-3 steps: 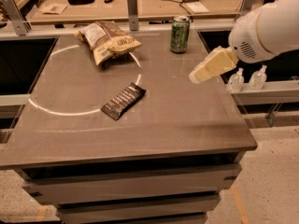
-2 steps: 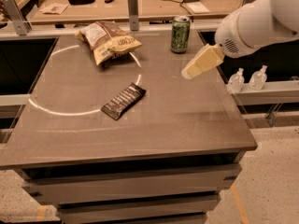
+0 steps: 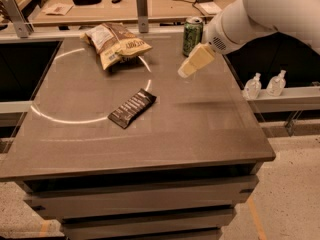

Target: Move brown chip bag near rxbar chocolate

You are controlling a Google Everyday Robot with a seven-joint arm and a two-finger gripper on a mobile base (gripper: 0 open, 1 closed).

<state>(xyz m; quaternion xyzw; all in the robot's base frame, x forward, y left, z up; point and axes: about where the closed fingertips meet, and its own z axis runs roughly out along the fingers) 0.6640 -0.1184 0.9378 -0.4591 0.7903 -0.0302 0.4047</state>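
The brown chip bag point(image 3: 116, 45) lies crinkled at the far left of the table top, brown and tan with a white label patch. The rxbar chocolate point(image 3: 132, 108) lies flat near the middle of the table, a dark wrapper with white lettering, well in front of the bag. My gripper point(image 3: 188, 70) hangs above the table at the right of the middle, on the white arm point(image 3: 260, 14) that reaches in from the upper right. It is to the right of the bag and apart from it, holding nothing that I can see.
A green can point(image 3: 192, 35) stands at the far edge just behind the gripper. Two small clear bottles point(image 3: 265, 84) stand on a ledge right of the table point(image 3: 210, 134). A cluttered wooden bench point(image 3: 100, 4) runs behind.
The arm and gripper have moved leftward and farther over the table, toward the can and the bag. The bag, bar and can have not moved.
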